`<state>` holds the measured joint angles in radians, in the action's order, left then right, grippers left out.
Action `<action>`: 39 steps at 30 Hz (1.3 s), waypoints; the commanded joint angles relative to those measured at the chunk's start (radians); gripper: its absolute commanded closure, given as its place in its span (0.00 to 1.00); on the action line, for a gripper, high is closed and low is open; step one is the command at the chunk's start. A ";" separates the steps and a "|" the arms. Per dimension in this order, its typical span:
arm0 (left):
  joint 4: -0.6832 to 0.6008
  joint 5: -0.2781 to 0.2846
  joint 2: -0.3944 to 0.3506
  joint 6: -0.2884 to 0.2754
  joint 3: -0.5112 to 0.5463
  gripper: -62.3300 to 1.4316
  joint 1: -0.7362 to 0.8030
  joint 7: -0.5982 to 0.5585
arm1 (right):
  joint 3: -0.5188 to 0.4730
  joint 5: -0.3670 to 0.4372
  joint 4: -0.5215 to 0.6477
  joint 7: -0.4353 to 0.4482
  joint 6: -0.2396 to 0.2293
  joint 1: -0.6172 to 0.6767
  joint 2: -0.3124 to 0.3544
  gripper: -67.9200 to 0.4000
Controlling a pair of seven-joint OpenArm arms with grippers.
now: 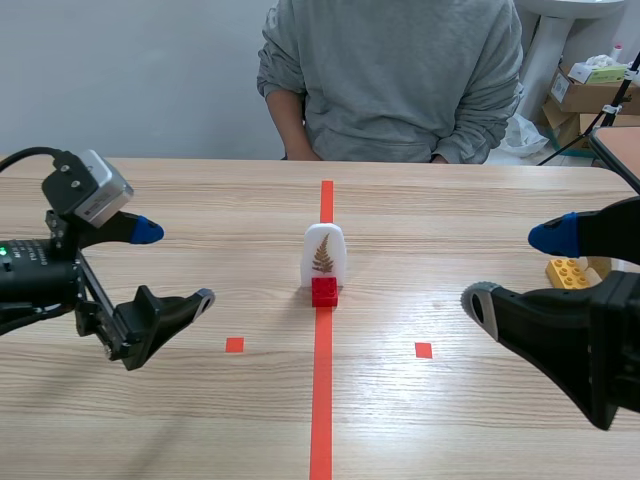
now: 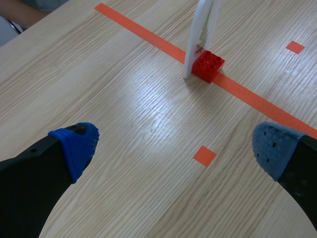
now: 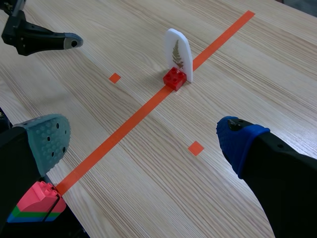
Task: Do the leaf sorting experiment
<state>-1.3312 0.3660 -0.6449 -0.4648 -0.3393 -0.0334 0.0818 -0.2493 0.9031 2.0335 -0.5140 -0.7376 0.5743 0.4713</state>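
**Right gripper [image 1: 515,270] and left gripper [image 1: 175,264] both spread wide, holding nothing; leaf card [image 1: 324,255] upright ahead of them**

Scene: the right gripper is closest to the camera, raised over the table [image 1: 200,200], fingers far apart. The left gripper is in the same state on the other side. The leaf card stands between the two grippers, a bit further out than their tips. It stands against the back of a red brick [image 1: 324,291] on the centre tape line [image 1: 321,400]. The card is white with an arched top and a brown fern-like leaf on its face. A yellow brick [image 1: 568,272] lies just past the right gripper's fingers, partly hidden by them. A person [image 1: 390,80] in a grey sweatshirt sits well beyond both grippers.

Left wrist: pads wide apart, with only bare table and a tape square [image 2: 204,155] between them. The card is ahead of the gripper, seen edge-on, with the red brick at its base. No contact.

Right wrist: pads wide apart, nothing gripped. The card and red brick are well ahead, leaf face toward this gripper. A pink, green and blue brick stack [image 3: 37,203] sits just under the grey-green-padded finger; can't tell if they touch. One left gripper finger shows far ahead, across the tape line.
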 commanded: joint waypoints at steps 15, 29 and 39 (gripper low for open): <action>0.285 -0.065 0.235 0.010 -0.202 0.00 -0.270 -0.058 | -0.005 -0.010 -0.002 0.019 -0.008 -0.010 -0.001 0.10; 0.549 -0.178 0.456 0.112 -0.274 0.00 -0.416 -0.117 | -0.005 -0.010 -0.002 0.019 -0.008 -0.010 -0.001 0.10; 0.692 -0.211 0.523 0.163 -0.332 0.00 -0.500 -0.142 | -0.005 -0.010 -0.002 0.019 -0.008 -0.010 -0.034 0.10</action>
<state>-0.6197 0.1535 -0.1307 -0.3088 -0.6735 -0.5205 -0.0433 -0.2493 0.8825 2.0335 -0.5140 -0.7376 0.5743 0.4324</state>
